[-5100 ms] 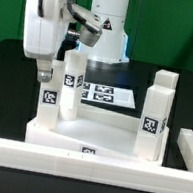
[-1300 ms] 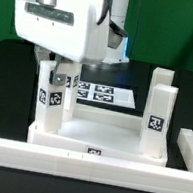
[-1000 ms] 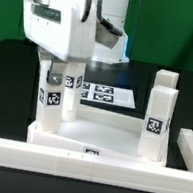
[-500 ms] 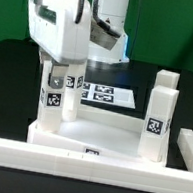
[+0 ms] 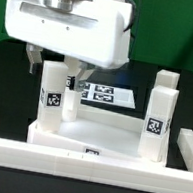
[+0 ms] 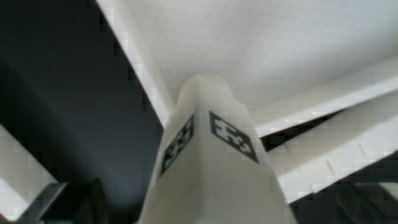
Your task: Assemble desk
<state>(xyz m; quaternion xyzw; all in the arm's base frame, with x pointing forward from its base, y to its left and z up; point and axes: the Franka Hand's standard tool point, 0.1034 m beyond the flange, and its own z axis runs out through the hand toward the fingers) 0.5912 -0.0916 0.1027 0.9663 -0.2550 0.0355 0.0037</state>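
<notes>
Looking past the marker board [image 5: 107, 94] (behind the desk [image 5: 88, 136]), I see four legs upright; my gripper [image 5: 57, 66], jaws spread, straddles the two-o'clock leg [image 5: 53, 96] top.

Behind your workspace: green backdrop wall [image 5: 167, 25]. Below: black surface [image 5: 12, 71], white border rails [image 5: 84, 164] along its edge, marker board [image 5: 110, 94] lying flat.

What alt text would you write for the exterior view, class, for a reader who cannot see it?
The robot's hand hangs over the front leg on the exterior view's left of an upturned white desk slab. Four tagged legs stand upright in its corners. The marker board lies behind, and a white rail crosses the front.
</notes>
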